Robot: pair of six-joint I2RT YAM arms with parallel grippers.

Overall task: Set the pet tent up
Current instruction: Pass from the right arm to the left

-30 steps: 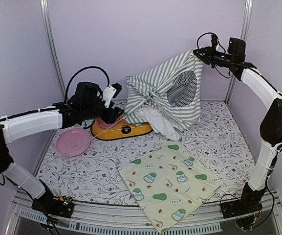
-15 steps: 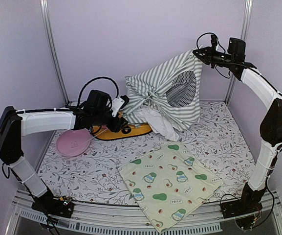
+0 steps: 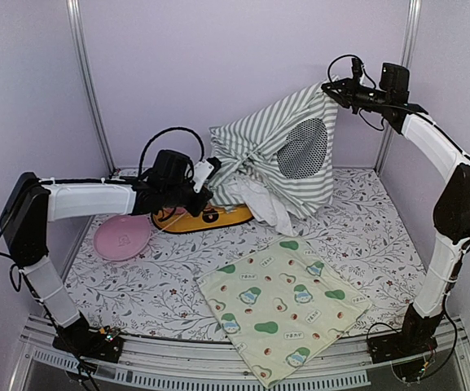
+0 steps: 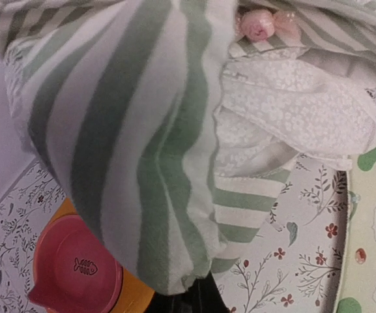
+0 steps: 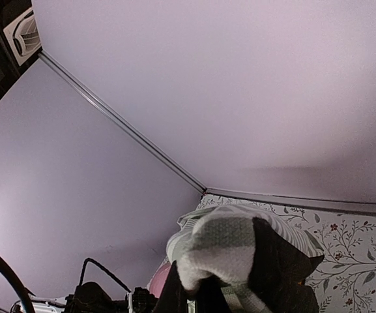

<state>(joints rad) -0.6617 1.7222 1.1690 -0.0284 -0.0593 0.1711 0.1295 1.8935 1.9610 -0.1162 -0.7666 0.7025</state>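
Lopsided striped tent (image 3: 255, 147), right end effector (image 3: 330, 85) pinching peak, left end effector (image 3: 208, 169) grip unclear

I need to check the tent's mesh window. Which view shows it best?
Top external: the mesh window faces that camera, whole, on the striped pet tent. Left wrist shows mostly striped fabric and lace curtain; right wrist mostly walls and a bunched fabric tip.

Front-left table (image 3: 137, 285) lies open — orange mat with pink bowl (image 3: 218, 217) crowds pet tent (image 3: 259, 142) front.
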